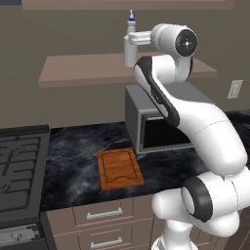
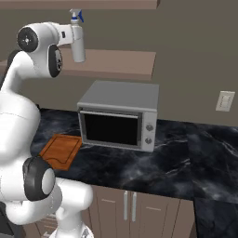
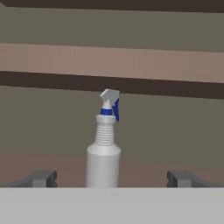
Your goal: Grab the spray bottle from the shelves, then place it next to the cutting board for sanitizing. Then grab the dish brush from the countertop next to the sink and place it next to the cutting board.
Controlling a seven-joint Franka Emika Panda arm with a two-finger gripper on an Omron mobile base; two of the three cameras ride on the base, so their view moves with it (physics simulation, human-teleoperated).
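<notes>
Rendered home kitchen, marble-look countertop (image 1: 73,156), microwave (image 2: 118,116), stove (image 1: 19,161), wall shelves (image 1: 83,68)

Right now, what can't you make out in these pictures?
- Spray bottle base: hidden behind the gripper's own body in the hand view.
- Bottle body in the left base view: blends into the robot's gripper.
- Cutting board left corner: hidden by the arm, right base view.
- Gripper: fingers wide apart; contact with the bottle unclear.
</notes>
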